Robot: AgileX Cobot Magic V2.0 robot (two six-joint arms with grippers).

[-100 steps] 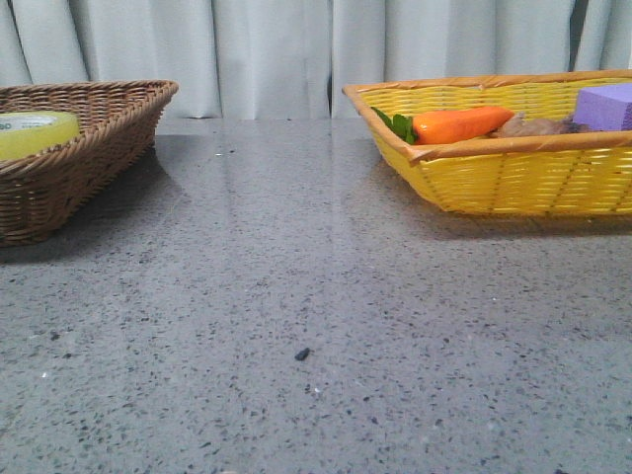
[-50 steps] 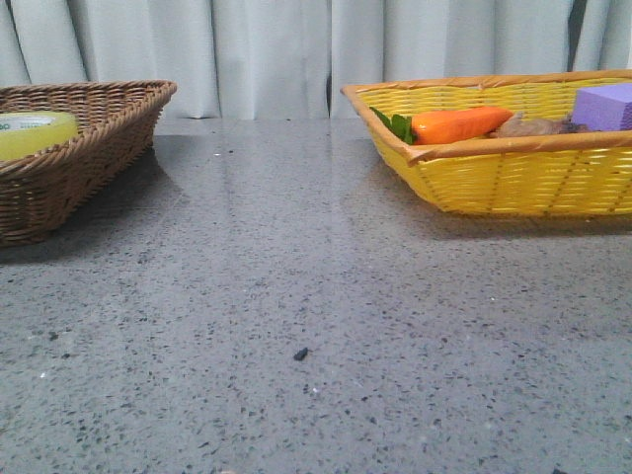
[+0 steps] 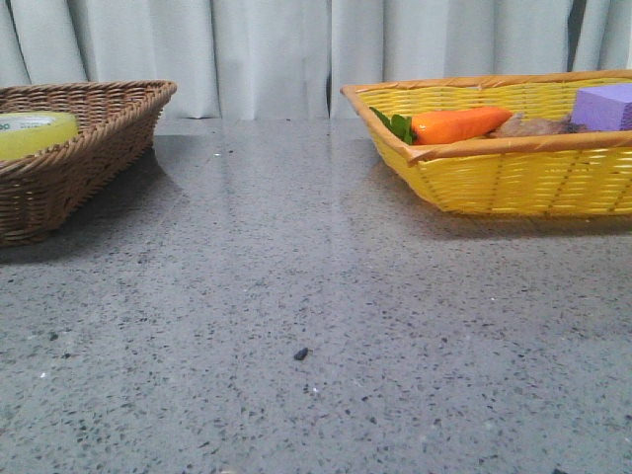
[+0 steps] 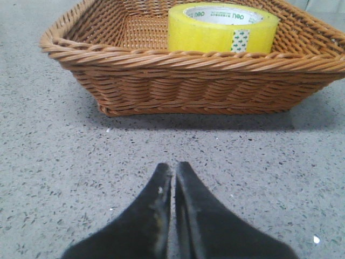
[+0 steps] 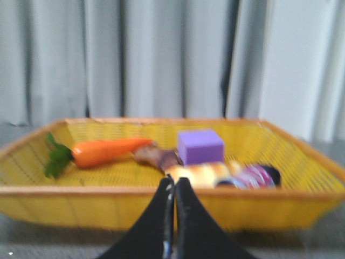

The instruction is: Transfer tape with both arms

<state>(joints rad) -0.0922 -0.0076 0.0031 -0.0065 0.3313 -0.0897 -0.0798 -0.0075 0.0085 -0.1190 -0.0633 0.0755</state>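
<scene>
No object has moved | tape [image 4: 222,28] in brown basket [image 4: 161,81], upper frame | carrot [image 3: 459,124] in yellow basket [image 3: 513,178] | left gripper [image 4: 173,172], right gripper [image 5: 175,186]: jaws together, empty

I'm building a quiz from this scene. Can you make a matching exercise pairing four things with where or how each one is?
Things:
1. wide translucent-yellow tape roll
2. orange carrot with green leaves
3. purple block
4. black left gripper

Places or states:
A. shut, over bare grey table
B. in the brown wicker basket
C. at the yellow basket's left end
D. near the yellow basket's middle

Pairs: 1-B, 2-C, 3-D, 4-A
</scene>
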